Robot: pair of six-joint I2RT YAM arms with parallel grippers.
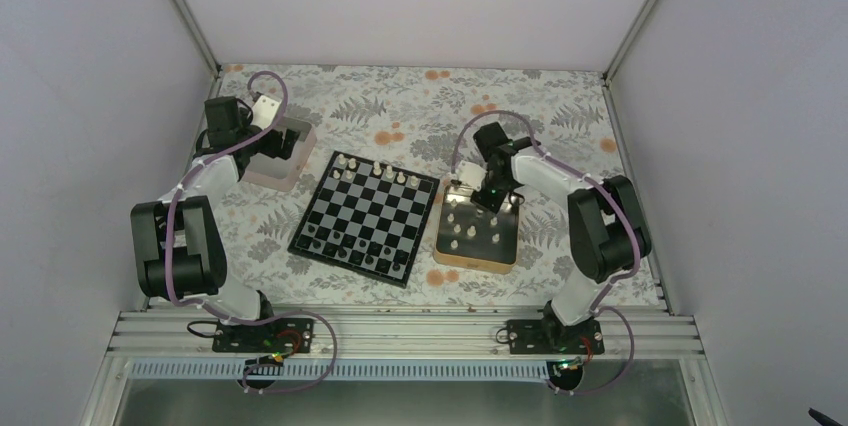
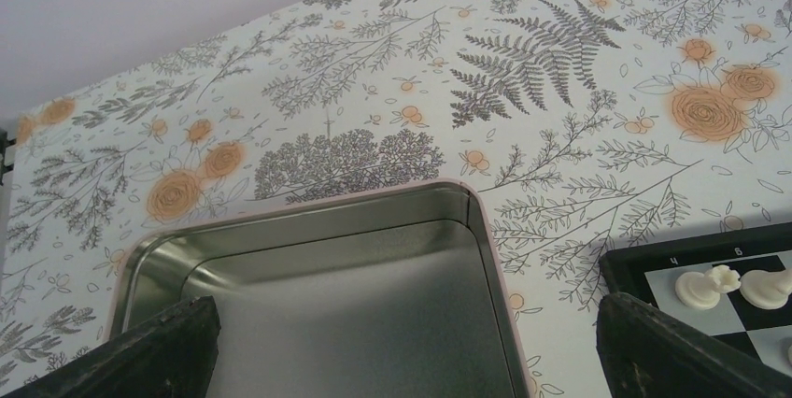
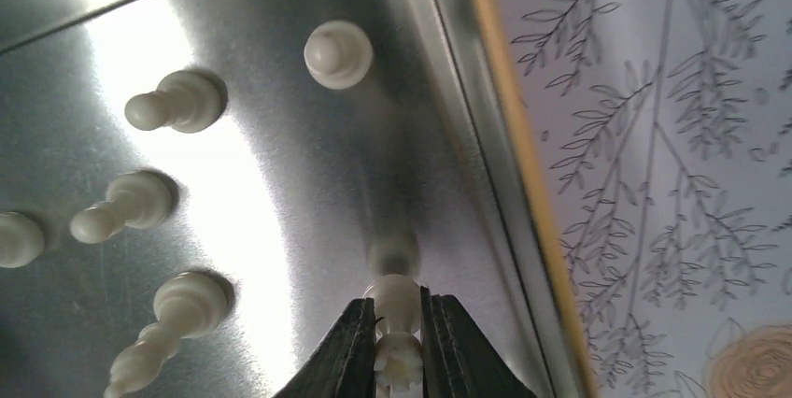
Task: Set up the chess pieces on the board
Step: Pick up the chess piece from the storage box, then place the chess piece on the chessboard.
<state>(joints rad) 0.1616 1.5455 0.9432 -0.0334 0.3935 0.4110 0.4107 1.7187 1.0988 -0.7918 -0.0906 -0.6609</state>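
A white piece [image 3: 396,293] is pinched in the right claw [image 3: 397,316], close to the gold tin's [image 3: 486,127] wall and seemingly just off its floor; glare blurs that. Only the fingertips hold it, so it may twist or slip out before reaching the board [image 1: 366,216] beside the gold tin. A skewed lift could clip the wall or the loose pieces [image 3: 177,99] further inside. The left claw [image 2: 411,347] hangs spread over the pink tin [image 2: 481,220], across the board from the gold tin.

Cream chess pieces [image 1: 388,174], seemingly upright, stand on the chequered board [image 1: 365,214].
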